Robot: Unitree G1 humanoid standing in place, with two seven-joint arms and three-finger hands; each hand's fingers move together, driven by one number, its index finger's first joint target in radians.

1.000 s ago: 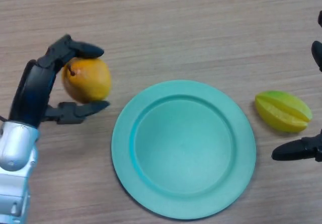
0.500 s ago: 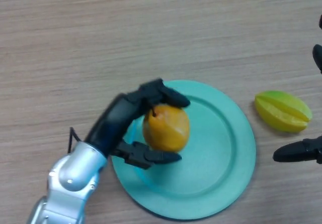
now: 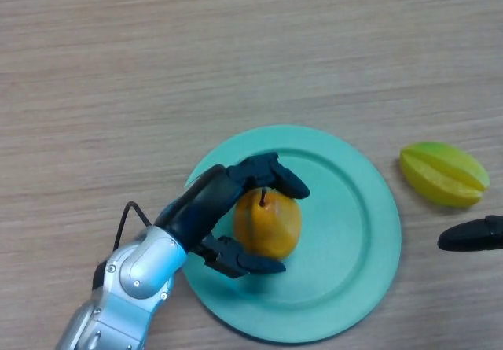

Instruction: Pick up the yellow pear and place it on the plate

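Observation:
The yellow-orange pear [image 3: 269, 224] is over the middle of the teal plate [image 3: 354, 208], stem end up. My left hand [image 3: 214, 207] comes in from the lower left and is shut on the pear, fingers curled over its top and thumb under its near side. I cannot tell whether the pear rests on the plate. Only a fingertip of my right hand [image 3: 471, 235] shows at the right edge, well above the table, apart from the plate.
A yellow-green star fruit [image 3: 443, 174] lies on the wooden table [image 3: 157, 67] just right of the plate, beyond the right hand.
My left hand has carried the pear from the table left of the plate to over the plate's middle, then lowered it slightly. The right hand has shifted a little to the right.

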